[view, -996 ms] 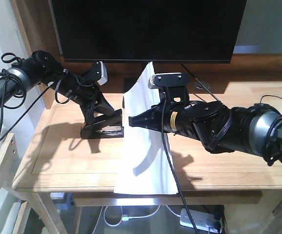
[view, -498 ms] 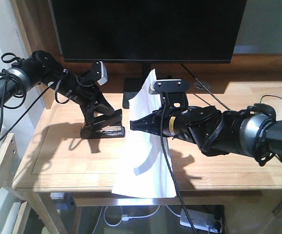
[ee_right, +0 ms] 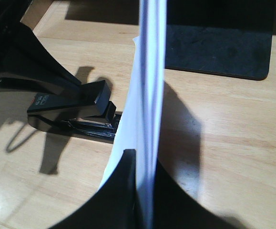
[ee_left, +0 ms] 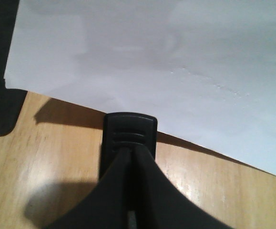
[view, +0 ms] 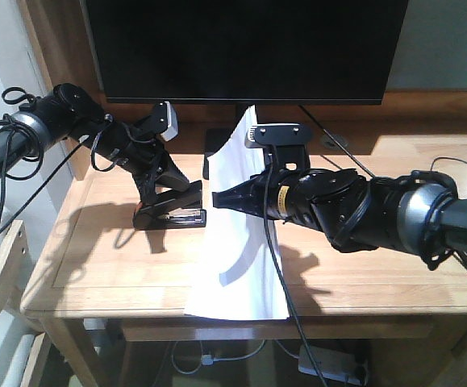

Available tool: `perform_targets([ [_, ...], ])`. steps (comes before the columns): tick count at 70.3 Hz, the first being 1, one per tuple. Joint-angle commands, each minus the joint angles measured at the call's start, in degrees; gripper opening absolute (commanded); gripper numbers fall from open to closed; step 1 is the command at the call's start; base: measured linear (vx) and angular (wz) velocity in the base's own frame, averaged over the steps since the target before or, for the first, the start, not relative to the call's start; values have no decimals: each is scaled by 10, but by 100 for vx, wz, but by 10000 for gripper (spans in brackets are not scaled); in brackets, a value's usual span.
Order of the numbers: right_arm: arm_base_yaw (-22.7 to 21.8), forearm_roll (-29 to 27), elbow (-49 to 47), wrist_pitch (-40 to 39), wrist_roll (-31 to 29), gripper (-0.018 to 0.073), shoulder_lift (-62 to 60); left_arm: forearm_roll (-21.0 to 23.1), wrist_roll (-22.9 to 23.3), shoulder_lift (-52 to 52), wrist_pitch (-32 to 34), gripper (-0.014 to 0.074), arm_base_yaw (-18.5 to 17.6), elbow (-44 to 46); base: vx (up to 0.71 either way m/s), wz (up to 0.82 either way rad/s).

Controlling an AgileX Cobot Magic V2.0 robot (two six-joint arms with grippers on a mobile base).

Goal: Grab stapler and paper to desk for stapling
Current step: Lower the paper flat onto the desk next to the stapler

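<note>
The black stapler (view: 175, 213) sits on the wooden desk (view: 96, 258) at the left, and my left gripper (view: 160, 196) is shut on its top arm. From the left wrist, the stapler's front end (ee_left: 129, 132) points at the paper's edge (ee_left: 152, 62). My right gripper (view: 217, 197) is shut on the white paper (view: 245, 266), holding it on edge so it curves from in front of the monitor down over the desk's front edge. The right wrist view shows the paper (ee_right: 149, 90) edge-on between my fingers, with the stapler (ee_right: 78, 112) just left of it.
A large black monitor (view: 241, 48) stands at the back, its dark base (ee_right: 219, 47) behind the paper. Raised wooden panels line the desk's back and left side. A power strip and cables (view: 330, 363) lie on the floor beneath.
The right gripper dipped slightly with the paper, then came back up and a little left. The left arm and stapler have not moved.
</note>
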State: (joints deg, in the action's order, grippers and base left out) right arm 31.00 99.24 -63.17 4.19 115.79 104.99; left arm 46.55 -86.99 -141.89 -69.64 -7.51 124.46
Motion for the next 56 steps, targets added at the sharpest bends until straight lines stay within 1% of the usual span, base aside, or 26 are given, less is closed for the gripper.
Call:
perform_targets([
  [1,0,38,-25,1,1,-3,-18,35,5,42,-18,-6,-4,14,0,0],
  [9,0,38,-25,7,11,-3,-12,35,5,42,-18,-6,-4,14,0,0],
  [26,0,38,-25,6,11,-3,-1,35,5,42,-18,-6,-4,14,0,0],
  [41,0,38,-27,-22,11,-3,0,35,5,42,-18,-6,-4,14,0,0],
  [56,0,35,-50,-52,11,-3,0,35,5,42,-18,-6,-4,14,0,0],
])
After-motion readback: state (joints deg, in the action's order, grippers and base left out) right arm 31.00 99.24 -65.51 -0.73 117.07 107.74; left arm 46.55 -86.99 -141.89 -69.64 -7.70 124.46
